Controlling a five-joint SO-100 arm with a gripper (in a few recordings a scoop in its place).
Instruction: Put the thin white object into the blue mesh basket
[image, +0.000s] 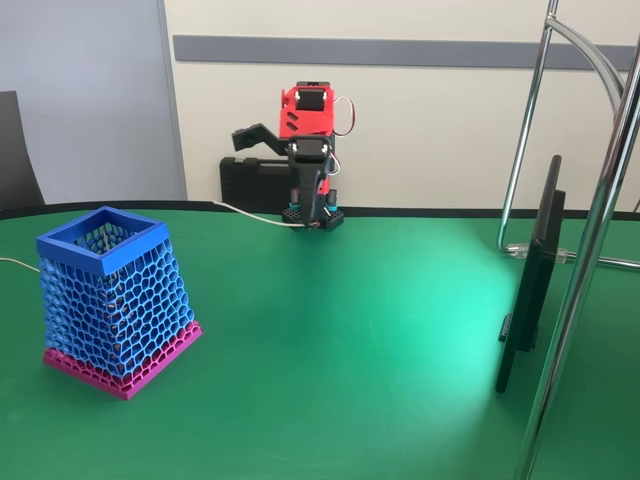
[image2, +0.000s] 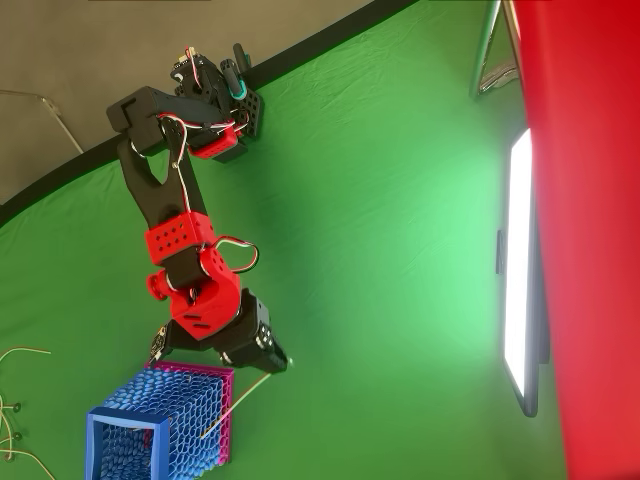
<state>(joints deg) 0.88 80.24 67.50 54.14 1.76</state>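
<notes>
Starting nearest the camera in the fixed view: one blue mesh basket (image: 105, 300) stood at about 8 o'clock on the green surface (image: 340, 340), upright with its opening facing up. I couldn't see anything inside it through the mesh. One dark flat screen (image: 530, 275) stood edge-on at 3 o'clock. Furthest back, at 12 o'clock, was my one red and black arm (image: 305, 130), with the thin white object running off from its hand toward 9 o'clock.

The overhead view told me more. My hand (image2: 278, 362) sat just off the basket's (image2: 160, 425) 1 o'clock corner, and it looked clenched on the upper end of the thin white object (image2: 238, 402). There was just one of those. The strip slanted down from my hand toward 7 o'clock, and its free end lay over the basket's outer mesh wall, not over the opening. A few loose pale wires (image2: 20, 352) sat at the 9 o'clock edge, and those aren't the thing I was after.

So I'd call it roughly halfway: strip picked up and brought to the basket, not yet inside. What was left was getting it above the rim opening and letting go.

Oddly, the fixed view made the arm look folded up at the back, so the two views didn't quite match.
</notes>
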